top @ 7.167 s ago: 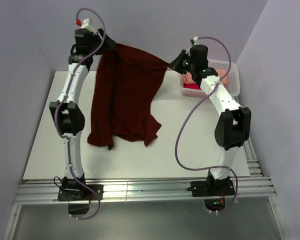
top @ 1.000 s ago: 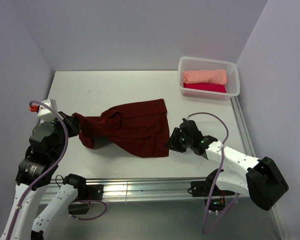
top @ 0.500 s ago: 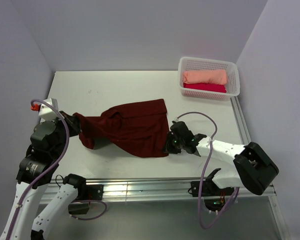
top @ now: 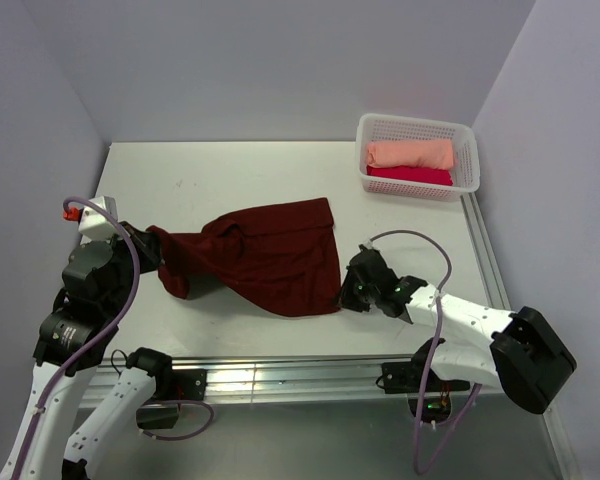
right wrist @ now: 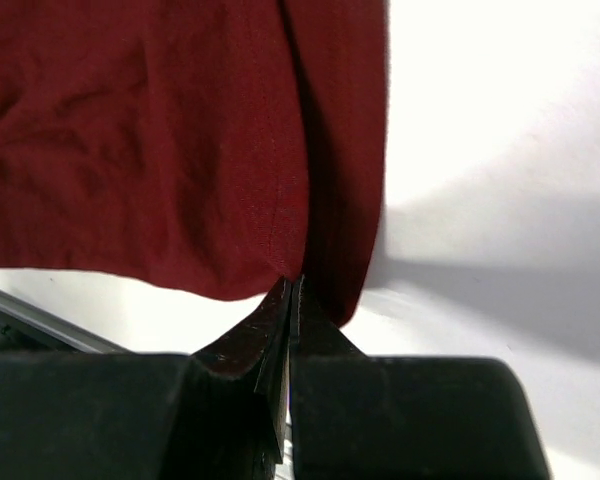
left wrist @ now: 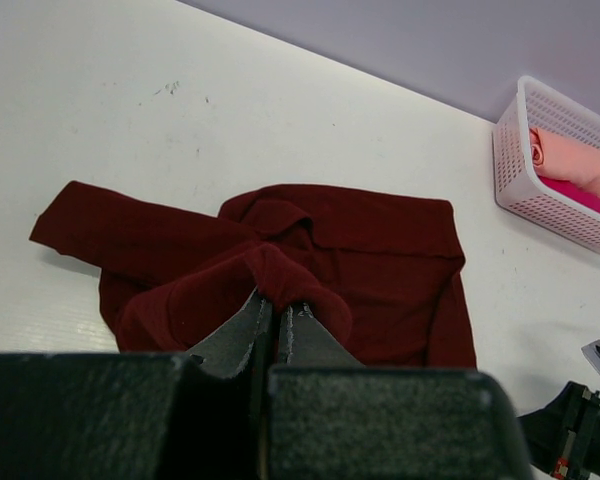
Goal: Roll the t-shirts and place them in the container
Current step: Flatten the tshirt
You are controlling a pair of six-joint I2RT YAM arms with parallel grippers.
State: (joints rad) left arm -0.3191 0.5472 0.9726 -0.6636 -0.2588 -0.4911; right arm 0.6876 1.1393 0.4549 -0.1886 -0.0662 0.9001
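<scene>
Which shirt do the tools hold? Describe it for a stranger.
On the white table, near the front, away from the far-right basket, lies a crumpled shirt pinched by the left tool and right tool. It alone is dark maroon; the peach shirt and pink shirt sit in the basket.

From high above, near edge at frame bottom, we see the whole table (top: 230, 170). Left wrist looks low across it, basket (left wrist: 515, 185) upper right. Right wrist sits close; all share the maroon t-shirt (top: 270, 255).
</scene>
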